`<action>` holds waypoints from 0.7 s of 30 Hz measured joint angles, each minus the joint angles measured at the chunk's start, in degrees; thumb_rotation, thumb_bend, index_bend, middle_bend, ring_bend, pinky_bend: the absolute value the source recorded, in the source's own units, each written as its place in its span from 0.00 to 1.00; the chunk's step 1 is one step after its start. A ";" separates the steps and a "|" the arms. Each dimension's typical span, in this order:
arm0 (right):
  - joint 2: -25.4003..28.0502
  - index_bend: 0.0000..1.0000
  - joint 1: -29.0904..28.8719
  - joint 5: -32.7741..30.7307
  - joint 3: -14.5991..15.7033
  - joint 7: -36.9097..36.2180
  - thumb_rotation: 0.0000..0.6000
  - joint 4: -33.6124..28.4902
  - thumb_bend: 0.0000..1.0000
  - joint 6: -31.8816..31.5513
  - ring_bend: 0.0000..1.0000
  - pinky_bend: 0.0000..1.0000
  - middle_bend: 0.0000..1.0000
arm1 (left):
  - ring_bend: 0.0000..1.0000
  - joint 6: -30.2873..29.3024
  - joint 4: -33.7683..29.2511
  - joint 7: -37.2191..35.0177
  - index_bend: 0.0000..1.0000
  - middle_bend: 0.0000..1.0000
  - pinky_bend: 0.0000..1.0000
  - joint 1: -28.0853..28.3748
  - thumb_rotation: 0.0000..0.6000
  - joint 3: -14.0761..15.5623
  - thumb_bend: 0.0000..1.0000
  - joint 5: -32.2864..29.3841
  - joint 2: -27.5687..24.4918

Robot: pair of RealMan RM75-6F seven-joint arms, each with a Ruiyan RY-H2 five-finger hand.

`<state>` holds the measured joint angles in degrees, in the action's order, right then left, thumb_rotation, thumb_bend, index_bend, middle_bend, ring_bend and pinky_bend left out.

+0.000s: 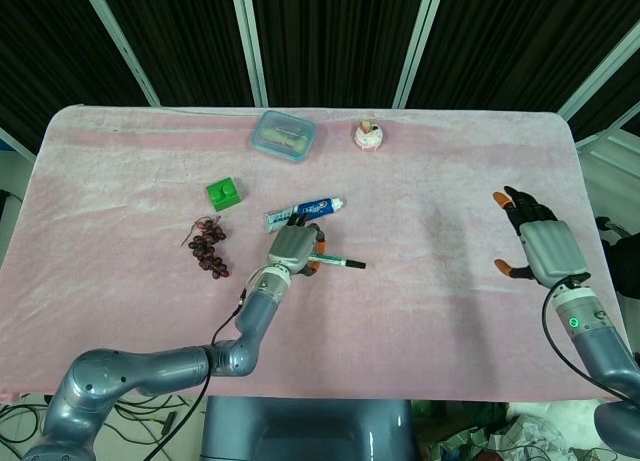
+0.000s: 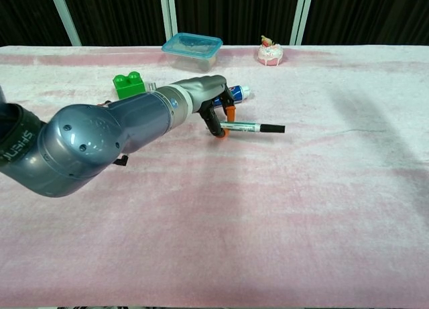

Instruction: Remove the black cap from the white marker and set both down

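The white marker (image 2: 244,127) with its black cap (image 2: 271,129) on the right end is level, just above the pink cloth. My left hand (image 2: 213,110) pinches the marker's left end between orange-tipped fingers (image 2: 230,112). In the head view the left hand (image 1: 290,246) covers that end, and the marker (image 1: 338,262) sticks out to the right with the cap (image 1: 357,265) on it. My right hand (image 1: 541,246) hovers far off at the table's right edge, fingers spread and holding nothing. The chest view does not show it.
A toothpaste tube (image 1: 305,212) lies just behind the left hand. Dark grapes (image 1: 208,247) and a green brick (image 1: 224,193) sit to its left. A blue lidded box (image 1: 284,134) and a small cupcake (image 1: 368,134) stand near the far edge.
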<state>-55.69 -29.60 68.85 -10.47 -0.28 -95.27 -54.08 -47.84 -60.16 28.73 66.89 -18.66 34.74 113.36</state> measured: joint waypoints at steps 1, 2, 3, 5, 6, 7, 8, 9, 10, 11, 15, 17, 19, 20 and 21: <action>0.06 0.05 -0.30 -0.50 -0.25 -0.87 1.00 -0.79 0.13 0.80 0.05 0.17 0.00 | 0.00 -0.03 -0.42 -0.27 0.71 0.30 0.00 -0.11 1.00 -0.24 0.50 0.35 -0.27; 0.13 0.06 -0.54 -0.95 -0.48 -1.72 1.00 -1.48 0.13 1.52 0.05 0.17 0.00 | 0.00 -0.14 -0.99 -0.53 0.71 0.30 0.00 -0.22 1.00 -0.53 0.50 0.74 -0.58; 0.21 0.07 -0.80 -1.46 -0.74 -2.71 1.00 -2.23 0.13 2.33 0.05 0.17 0.00 | 0.00 -0.24 -1.38 -0.66 0.71 0.30 0.00 -0.28 1.00 -0.72 0.50 0.91 -0.78; 0.47 0.08 -1.55 -2.82 -1.48 -5.51 1.00 -4.15 0.13 4.68 0.05 0.17 0.00 | 0.00 -0.54 -2.22 -0.76 0.71 0.30 0.00 -0.32 1.00 -1.14 0.50 1.14 -1.14; 0.59 0.09 -1.97 -3.49 -1.86 -6.82 1.00 -4.94 0.13 5.89 0.05 0.17 0.00 | 0.00 -0.70 -2.60 -0.74 0.71 0.30 0.00 -0.30 1.00 -1.34 0.50 1.17 -1.27; 0.74 0.10 -2.64 -4.46 -2.36 -8.43 1.00 -5.82 0.13 7.63 0.05 0.17 0.00 | 0.00 -0.88 -3.00 -0.67 0.71 0.30 0.00 -0.27 1.00 -1.53 0.50 1.17 -1.39; 0.77 0.12 -3.32 -5.32 -2.73 -9.34 1.00 -6.27 0.13 8.96 0.05 0.17 0.00 | 0.00 -1.15 -3.61 -0.43 0.71 0.30 0.00 -0.20 1.00 -1.80 0.50 1.08 -1.55; 0.74 0.13 -4.10 -6.29 -3.06 -9.84 1.00 -6.57 0.13 10.16 0.05 0.17 0.00 | 0.00 -1.36 -4.06 -0.15 0.71 0.30 0.00 -0.13 1.00 -1.99 0.50 0.94 -1.68; 0.47 0.14 -5.24 -7.63 -3.41 -9.90 1.00 -6.72 0.13 11.29 0.04 0.17 0.00 | 0.00 -1.60 -4.46 0.20 0.71 0.30 0.00 -0.06 1.00 -2.16 0.50 0.76 -1.79; 0.11 0.15 -6.03 -8.59 -3.62 -9.60 1.00 -6.75 0.13 11.70 0.04 0.17 0.00 | 0.00 -1.93 -4.95 0.68 0.71 0.30 0.00 0.06 1.00 -2.38 0.50 0.52 -1.93; -3.10 0.18 -8.13 -12.86 -4.09 -7.31 1.00 -6.62 0.13 11.46 0.05 0.17 0.00 | 0.00 -2.97 -6.07 1.97 0.72 0.30 0.00 0.48 1.00 -3.30 0.50 -0.70 -2.11; -5.18 0.20 -9.14 -15.15 -4.04 -5.67 1.00 -6.20 0.13 10.93 0.05 0.17 0.00 | 0.00 -3.20 -6.18 2.11 0.72 0.31 0.00 0.65 1.00 -3.64 0.50 -1.17 -2.01; -7.20 0.21 -10.13 -17.27 -3.84 -3.50 1.00 -5.70 0.13 10.12 0.04 0.17 0.00 | 0.00 -3.34 -6.23 2.36 0.72 0.31 0.00 0.77 1.00 -3.84 0.50 -1.58 -1.86; -8.09 0.22 -10.55 -18.14 -3.72 -2.57 1.00 -5.50 0.13 9.72 0.04 0.17 0.00 | 0.00 -3.37 -6.24 2.48 0.72 0.31 0.00 0.83 1.00 -3.89 0.50 -1.74 -1.76; -8.96 0.22 -10.96 -18.97 -3.60 -1.73 1.00 -5.30 0.13 9.34 0.04 0.17 0.00 | 0.00 -3.37 -6.23 2.54 0.72 0.31 0.00 0.86 1.00 -3.90 0.50 -1.82 -1.69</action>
<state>-64.65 -40.56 49.88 -14.07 -2.01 -100.57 -44.74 -51.20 -66.38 31.27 67.75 -22.57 32.92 111.68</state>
